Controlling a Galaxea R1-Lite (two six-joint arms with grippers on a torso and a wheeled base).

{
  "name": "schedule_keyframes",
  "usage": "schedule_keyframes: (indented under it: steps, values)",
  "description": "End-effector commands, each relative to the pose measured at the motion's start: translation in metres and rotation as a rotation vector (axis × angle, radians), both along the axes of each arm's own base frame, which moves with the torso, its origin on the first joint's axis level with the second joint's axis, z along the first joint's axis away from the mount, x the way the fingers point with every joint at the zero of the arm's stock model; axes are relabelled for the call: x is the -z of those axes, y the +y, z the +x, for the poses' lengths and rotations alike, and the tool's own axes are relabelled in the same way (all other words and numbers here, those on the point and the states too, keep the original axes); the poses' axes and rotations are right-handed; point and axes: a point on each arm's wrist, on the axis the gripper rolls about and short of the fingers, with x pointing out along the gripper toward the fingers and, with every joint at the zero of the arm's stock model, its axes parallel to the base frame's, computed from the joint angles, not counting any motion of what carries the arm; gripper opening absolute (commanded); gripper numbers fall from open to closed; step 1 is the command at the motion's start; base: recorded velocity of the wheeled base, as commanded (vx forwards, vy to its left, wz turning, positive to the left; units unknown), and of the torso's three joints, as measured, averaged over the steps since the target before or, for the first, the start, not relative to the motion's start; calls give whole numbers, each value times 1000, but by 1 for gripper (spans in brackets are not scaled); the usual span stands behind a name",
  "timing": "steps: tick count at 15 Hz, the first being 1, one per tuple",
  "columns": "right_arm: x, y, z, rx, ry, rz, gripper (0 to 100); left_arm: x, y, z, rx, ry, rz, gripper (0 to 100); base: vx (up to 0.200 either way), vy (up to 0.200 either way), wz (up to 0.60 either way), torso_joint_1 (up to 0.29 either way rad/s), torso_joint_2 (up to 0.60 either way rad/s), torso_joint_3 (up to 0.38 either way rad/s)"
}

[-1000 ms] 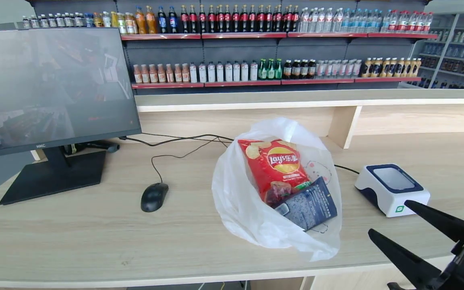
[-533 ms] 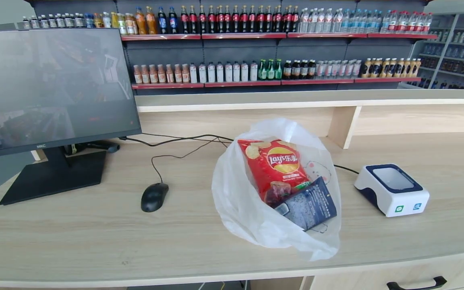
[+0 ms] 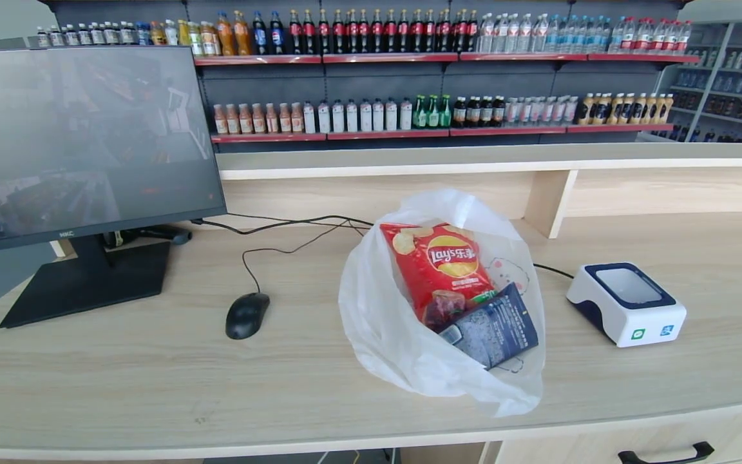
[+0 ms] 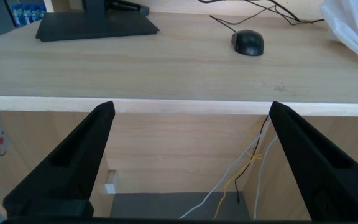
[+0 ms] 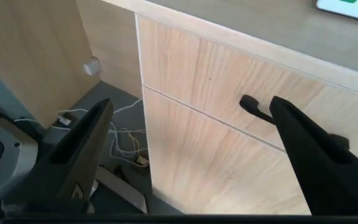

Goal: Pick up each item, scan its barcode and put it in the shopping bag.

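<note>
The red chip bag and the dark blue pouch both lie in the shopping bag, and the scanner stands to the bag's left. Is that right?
No. The head view shows the scanner to the right of the shopping bag. The red chip bag and the dark blue pouch do lie in it.

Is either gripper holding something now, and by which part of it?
Nothing is held. The left gripper and the right gripper are both open and empty.

You'll see a translucent white plastic shopping bag (image 3: 377, 316), a glossy red crisp packet (image 3: 438, 274) with a yellow roundel, and a dark blue pouch (image 3: 494, 327) speckled white. The boxy scanner (image 3: 625, 304) is white, navy-rimmed; the bench (image 3: 120, 380) is pale wood grain.
</note>
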Motion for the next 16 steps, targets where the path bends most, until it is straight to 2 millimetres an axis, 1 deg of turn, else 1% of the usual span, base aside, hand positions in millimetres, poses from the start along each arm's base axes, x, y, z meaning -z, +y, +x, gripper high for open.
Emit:
schedule_keyframes:
  steps: [1, 3, 4, 5, 7, 9, 16]
  values:
    - [0, 0, -2, 337, -26, 11, 100, 0, 0, 0, 0, -1, 0, 100, 0, 0, 0, 0, 0, 0]
    - [1, 0, -7, 346, -86, 32, 100, 0, 0, 0, 0, -1, 0, 100, 0, 0, 0, 0, 0, 0]
    - [1, 0, -13, 396, -154, 48, 100, 0, 0, 0, 0, -1, 0, 100, 0, 0, 0, 0, 0, 0]
    - [2, 1, -15, 470, -180, 58, 100, 0, 0, 0, 0, -1, 0, 100, 0, 0, 0, 0, 0, 0]
    - [3, 1, -17, 477, -197, 86, 100, 0, 0, 0, 0, -1, 0, 100, 0, 0, 0, 0, 0, 0]
    - [4, 1, -21, 433, -245, 135, 100, 0, 0, 0, 0, -1, -1, 100, 0, 0, 0, 0, 0, 0]
    - [4, 1, -21, 431, -244, 133, 100, 0, 0, 0, -4, -1, -23, 100, -200, 0, 0, 3, -1, 1]
